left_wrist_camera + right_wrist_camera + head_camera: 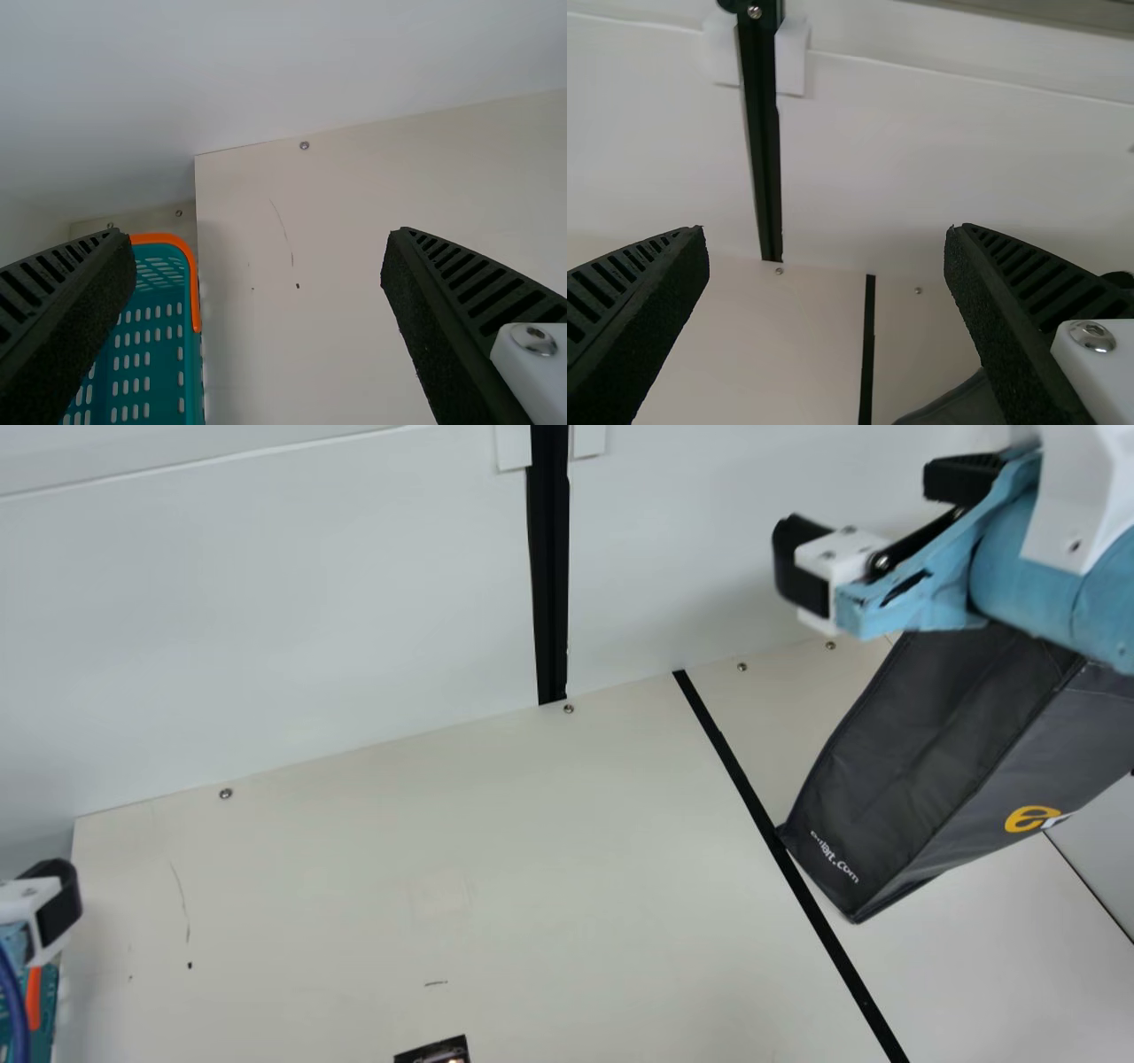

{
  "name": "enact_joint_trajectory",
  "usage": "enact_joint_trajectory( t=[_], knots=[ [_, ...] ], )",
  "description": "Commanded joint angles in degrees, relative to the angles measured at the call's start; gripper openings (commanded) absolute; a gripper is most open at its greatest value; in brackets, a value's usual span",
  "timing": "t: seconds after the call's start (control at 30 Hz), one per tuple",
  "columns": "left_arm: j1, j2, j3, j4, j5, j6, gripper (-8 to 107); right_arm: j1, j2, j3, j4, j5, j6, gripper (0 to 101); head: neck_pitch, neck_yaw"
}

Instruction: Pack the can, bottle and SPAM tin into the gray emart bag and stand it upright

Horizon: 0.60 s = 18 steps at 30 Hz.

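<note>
The bag (939, 762) seems upright at the right, so that part looks done, though whether it's packed I can't tell; the left gripper (256, 234) and right gripper (826, 230) gape wide, empty.

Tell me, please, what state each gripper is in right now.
Left gripper: open, holding nothing.
Right gripper: open, holding nothing.

The emart bag (957, 779) bears white and yellow print (1032, 819).
</note>
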Motion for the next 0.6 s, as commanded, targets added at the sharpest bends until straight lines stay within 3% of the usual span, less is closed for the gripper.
enact_joint_trajectory(
  t=[0.0, 0.57],
  knots=[
    [0.0, 0.0, 0.0, 0.0, 0.0, 0.0, 90, 1.8, -1.2, 3.7, -0.8, -0.5, 0.6, 95, -1.3, -0.1],
    [0.0, 0.0, 0.0, 0.0, 0.0, 0.0, 90, 9.3, -10.5, 19.7, -4.1, -2.9, 5.9, 95, -1.3, -0.1]
  ],
)
